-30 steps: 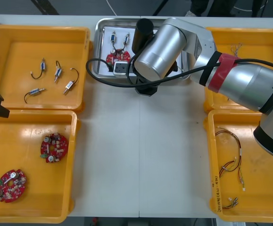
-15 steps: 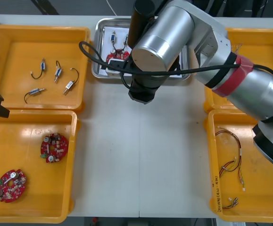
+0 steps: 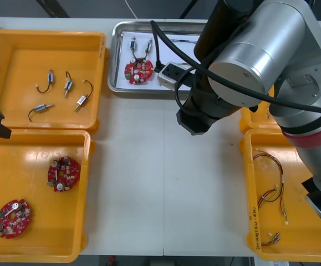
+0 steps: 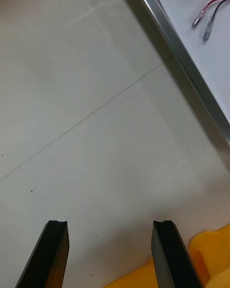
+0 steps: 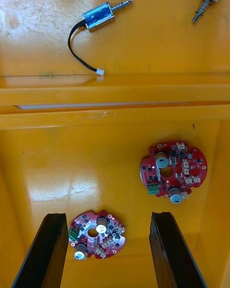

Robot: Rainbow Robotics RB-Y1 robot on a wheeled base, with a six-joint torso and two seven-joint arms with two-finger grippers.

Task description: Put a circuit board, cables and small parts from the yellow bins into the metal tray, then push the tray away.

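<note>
Right gripper (image 4: pixel 110 225): black fingers stand wide apart with nothing between them, released, hovering over the bare table (image 3: pixel 149 183) just short of the metal tray (image 3: pixel 113 83). The tray's shiny rim runs diagonally ahead of the fingers, and an orange-looking bin corner (image 4: pixel 211 259) sits by one fingertip. Table surface is light and matte, with a faint seam line and a few dark specks. In the front view the silver barrel of the right arm (image 3: pixel 260 61) covers the tray's right part. Tray lining is white; on it lie one round red circuit board (image 3: pixel 139 71) studded with small components, two small metal parts (image 3: pixel 133 44) just beyond it, and cable ends (image 4: pixel 207 17) with metal terminals nearer the rim. Left gripper (image 5: pixel 108 218) is parked at the table's left side, fingers likewise apart and empty, above the near left bin (image 3: pixel 88 194) — two more boards (image 3: pixel 64 173) lie in it, apart from each other. Far left bin (image 3: pixel 101 66): four further parts (image 3: pixel 67 83), box-shaped, with hooked black leads. Near right bin (image 3: pixel 248 194): thin red and yellow cables (image 3: pixel 272 185). Beyond the far table edge, dark floor.
</note>
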